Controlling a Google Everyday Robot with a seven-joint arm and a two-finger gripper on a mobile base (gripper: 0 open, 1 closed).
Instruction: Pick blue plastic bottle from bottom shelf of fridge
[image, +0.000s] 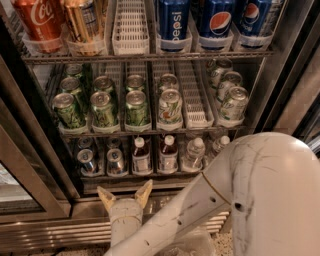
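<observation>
the gripper (125, 191) is hovering open and empty. the blue plastic bottle (141, 159) is standing upright just beyond it, slightly right.

Matt, scuffed off-white plastic on the two-finger gripper (125, 192), spread open low before the brushed-steel drinks fridge (35, 145). Glossy printed metal on the green cans (104, 107); thin metal wire in the bottom shelf (150, 176).

Downward view, end effector (125, 193) before fridge (44, 150)
</observation>
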